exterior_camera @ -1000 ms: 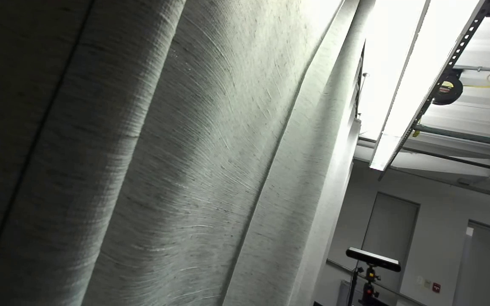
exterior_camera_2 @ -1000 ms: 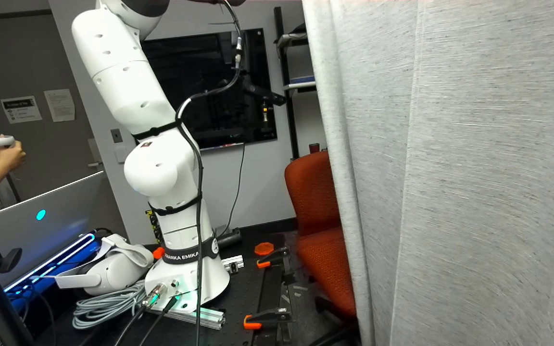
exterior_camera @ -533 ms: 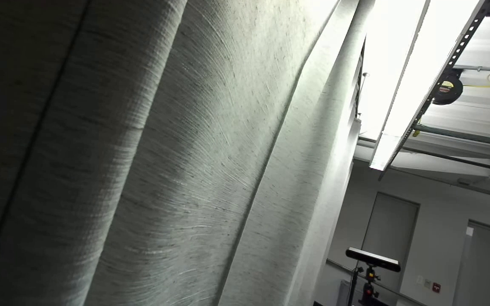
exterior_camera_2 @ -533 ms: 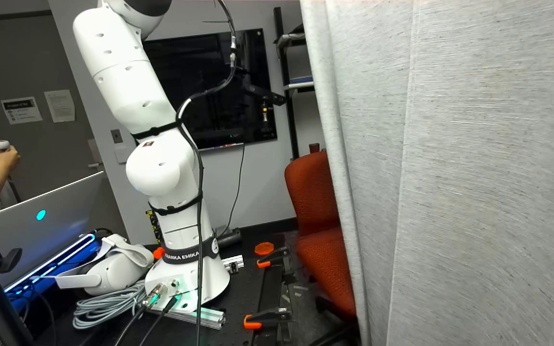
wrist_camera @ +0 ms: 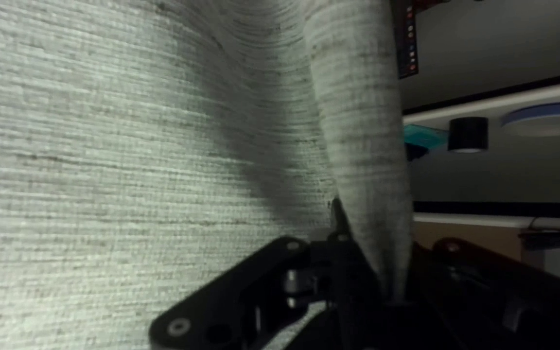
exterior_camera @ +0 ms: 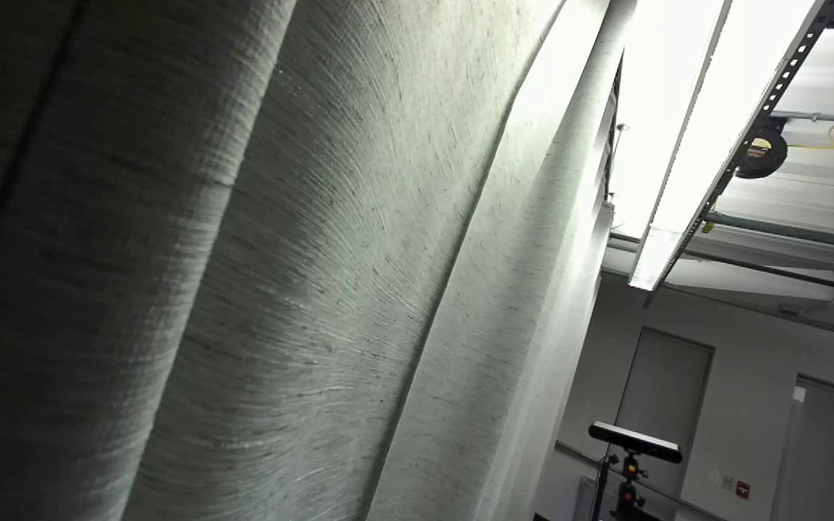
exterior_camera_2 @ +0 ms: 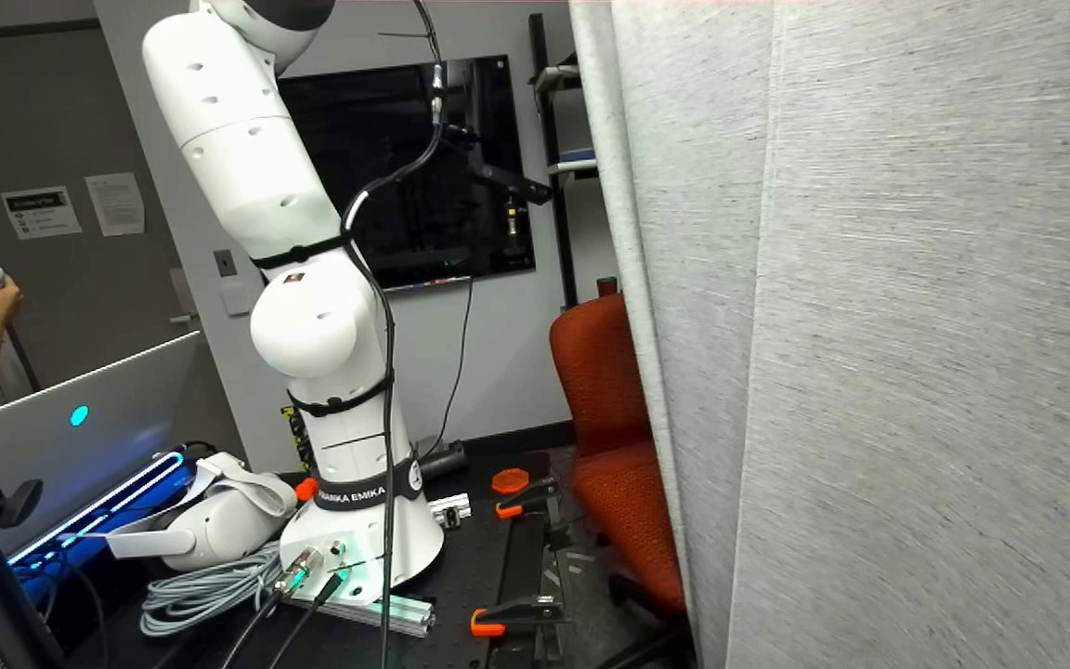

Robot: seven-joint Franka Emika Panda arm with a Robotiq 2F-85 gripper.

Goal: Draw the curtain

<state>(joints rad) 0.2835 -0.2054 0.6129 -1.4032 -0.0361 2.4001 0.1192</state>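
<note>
Beside the tall pale-grey curtain (exterior_camera_2: 906, 353), hung in long folds across much of both exterior views and partly hiding a red-orange chair (exterior_camera_2: 605, 400) from sight, best to sweep the white arm (exterior_camera_2: 284, 204) slowly and level, square to those folds, likely kinder to so broad a drape than any downward tug. In the wrist view, worth keeping firm the bite of the gripper (wrist_camera: 384, 253), apparently closed right down on bunched fabric, though partly lost in shadow, and worth watching the narrow end of the pinched edge fold (wrist_camera: 365, 146), a likely first place for slipping.
</note>
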